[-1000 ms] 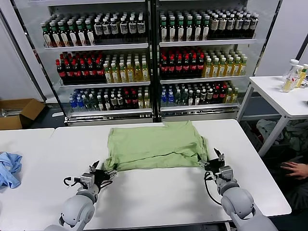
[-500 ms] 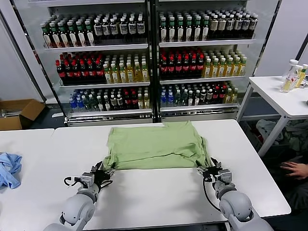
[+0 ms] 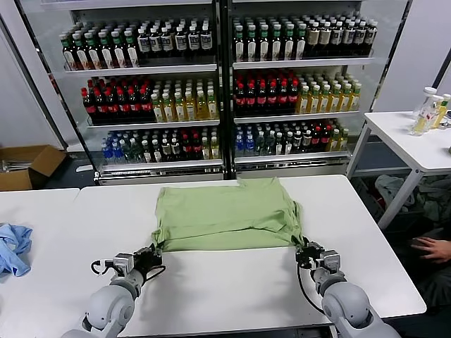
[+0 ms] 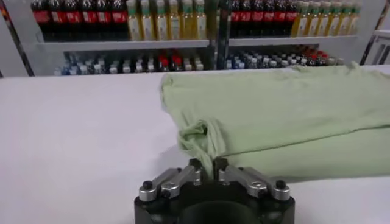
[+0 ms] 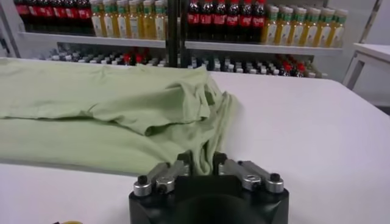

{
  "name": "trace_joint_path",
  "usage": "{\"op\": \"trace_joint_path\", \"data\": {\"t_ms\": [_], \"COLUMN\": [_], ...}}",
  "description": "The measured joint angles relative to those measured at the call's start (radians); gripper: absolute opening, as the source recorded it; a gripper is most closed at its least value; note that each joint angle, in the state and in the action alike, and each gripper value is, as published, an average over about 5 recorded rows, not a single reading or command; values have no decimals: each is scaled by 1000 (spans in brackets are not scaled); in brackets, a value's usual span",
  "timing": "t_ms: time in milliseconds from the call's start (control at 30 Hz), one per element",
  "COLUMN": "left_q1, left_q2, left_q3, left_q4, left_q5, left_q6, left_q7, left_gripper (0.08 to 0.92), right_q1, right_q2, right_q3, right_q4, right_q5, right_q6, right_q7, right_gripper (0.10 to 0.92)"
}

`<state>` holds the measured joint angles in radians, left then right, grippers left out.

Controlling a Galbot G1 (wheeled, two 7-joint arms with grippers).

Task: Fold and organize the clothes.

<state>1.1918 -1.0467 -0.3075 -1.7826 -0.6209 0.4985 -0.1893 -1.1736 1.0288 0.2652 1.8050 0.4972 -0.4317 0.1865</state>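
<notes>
At frame centre, the shirt (image 3: 225, 215) hem is pinched by the closed left tool (image 3: 149, 255) and right tool (image 3: 304, 251); an even pull back toward the robot is judged next.

A shop-like test room: glass-fronted drinks coolers (image 3: 218, 84) packed with bottles (image 3: 268, 95) fill the upper frame, white worktops (image 3: 232, 282) stand before them, a cardboard box (image 3: 25, 165) at left.

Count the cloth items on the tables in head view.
2. The green shirt lies spread on the centre table, both grippers at its near corners. A small light-blue cloth sits on the left table's edge, partly cut off by the frame.
</notes>
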Motion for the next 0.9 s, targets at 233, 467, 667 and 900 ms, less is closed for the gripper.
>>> {"op": "trace_joint_path", "data": {"t_ms": [233, 467, 667, 900], "left_q1": [65, 184, 320, 470], "left_q2": [-2, -17, -37, -51], "left_q3": [-31, -70, -121, -177], "left_q4": [-66, -174, -285, -398], "left_q5": [-38, -46, -35, 18], "left_q6": [15, 24, 21, 19], "left_q7": [-3, -17, -25, -32], "left_gripper": [101, 101, 101, 101], "right_q1": [-93, -263, -422, -540], "right_q2": [-33, -50, -48, -39], "right_q3": [34, 97, 156, 210], "right_q4": [91, 214, 309, 382], "right_q5": [-11, -61, -122, -174], "right_q6": [4, 26, 41, 37], "right_q7": [4, -1, 0, 2], "right_gripper": [157, 157, 157, 210]}}
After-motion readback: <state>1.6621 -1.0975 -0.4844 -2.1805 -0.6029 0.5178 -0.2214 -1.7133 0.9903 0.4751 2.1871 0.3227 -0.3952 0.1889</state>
